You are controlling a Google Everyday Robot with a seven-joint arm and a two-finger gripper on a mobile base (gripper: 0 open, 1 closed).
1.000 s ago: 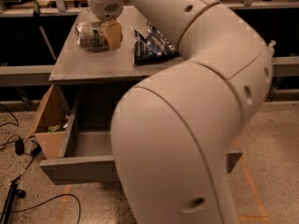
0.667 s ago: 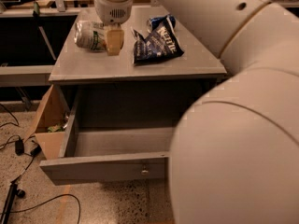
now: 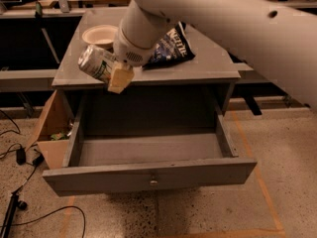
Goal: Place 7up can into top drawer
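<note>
The gripper point(image 3: 110, 72) is clenched on the 7up can point(image 3: 93, 62), one pale finger point(image 3: 119, 78) pressed across its near side while the can lies tipped over, its lid end pointing up to the left. A moment ago the can was further back over the left of the cabinet top point(image 3: 208, 66), with the gripper coming straight down on it. Now it hangs at the front left edge of that top, just over the lip, with the open top drawer point(image 3: 148, 175) below and in front of it. The can is not in the drawer yet. Where the can had been, a pale paper bowl point(image 3: 99, 34) now shows, sitting on the back left of the top. The dark chip bag point(image 3: 171, 46) lies where it did, right of the gripper. The big white arm point(image 3: 233, 21), which filled the lower right of the view before, now sweeps across the upper right, so the whole drawer shows: pulled out as before, its front panel towards me with the small round knob point(image 3: 154, 182) at its centre. A cardboard box point(image 3: 49, 128) leans against the cabinet's left side, and cables point(image 3: 17, 155) trail on the floor beside it.
</note>
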